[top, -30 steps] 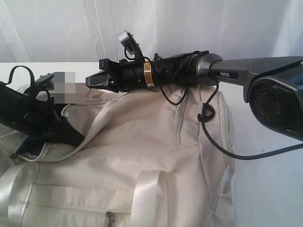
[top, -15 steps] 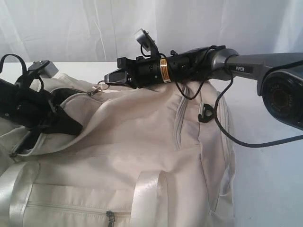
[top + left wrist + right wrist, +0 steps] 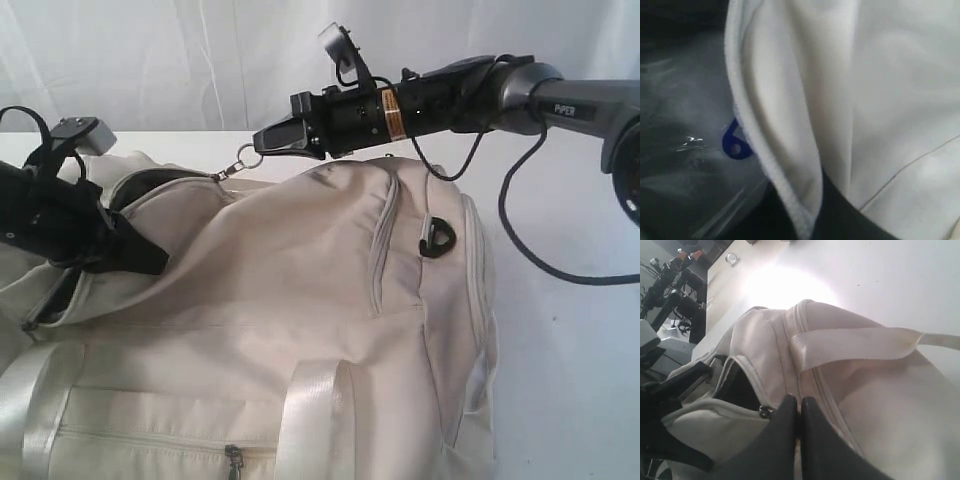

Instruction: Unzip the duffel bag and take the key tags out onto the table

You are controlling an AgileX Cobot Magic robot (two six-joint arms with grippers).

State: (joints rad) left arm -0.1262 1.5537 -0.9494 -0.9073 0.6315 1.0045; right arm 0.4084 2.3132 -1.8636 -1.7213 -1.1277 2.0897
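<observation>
The cream duffel bag [image 3: 300, 290] lies on the white table [image 3: 585, 360] and fills most of the exterior view. The right gripper [image 3: 263, 142] reaches in across the middle, its two black fingers [image 3: 785, 425] pressed together and pinching the dark metal zipper pull [image 3: 245, 158] at the bag's raised top edge. Beside the pull the zip gapes onto a dark interior. White lettering reading "PIPER" [image 3: 557, 108] is on the right arm's grey link. An orange-yellow label band [image 3: 397, 112] rings the wrist, its print too small to read. The left gripper [image 3: 140, 260] is buried in the bag's opening, and its jaws are almost shut. The left wrist view shows a cream hem over a clear plastic sheet [image 3: 685, 165] bearing a blue mark [image 3: 735, 142] that looks like a "6", partly covered.
</observation>
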